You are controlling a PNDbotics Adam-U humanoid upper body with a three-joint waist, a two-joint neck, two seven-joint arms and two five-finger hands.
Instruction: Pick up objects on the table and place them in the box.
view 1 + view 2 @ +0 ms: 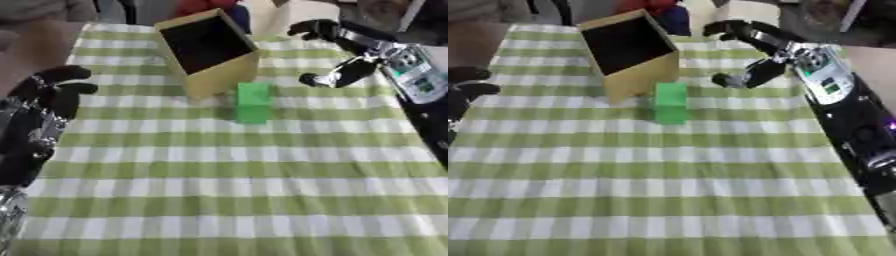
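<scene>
1. Your right hand [750,50] hangs above the far right part of the table [227,190], to the right of the box [210,50] and apart from it; its fingers are spread and gently curved with the thumb set away from them, and they hold nothing.
2. Your left hand [48,92] shows at the left edge of the left eye view, over the table's left border; its fingers are bent over at the tips, yet nothing sits between them; in the right eye view only its fingertips show.
3. The box is tan on the outside and dark inside; it stands on the far middle of the green-and-white checked cloth, flat on its base and turned at an angle, its open mouth facing up; you cannot tell whether anything lies inside, as the interior is dark.
4. The green block [254,101] stands upright on the cloth just in front of the box's near right corner; whether it touches the box you cannot tell; neither hand touches it.
5. The block sits between your two hands, nearer your right hand than your left.
</scene>
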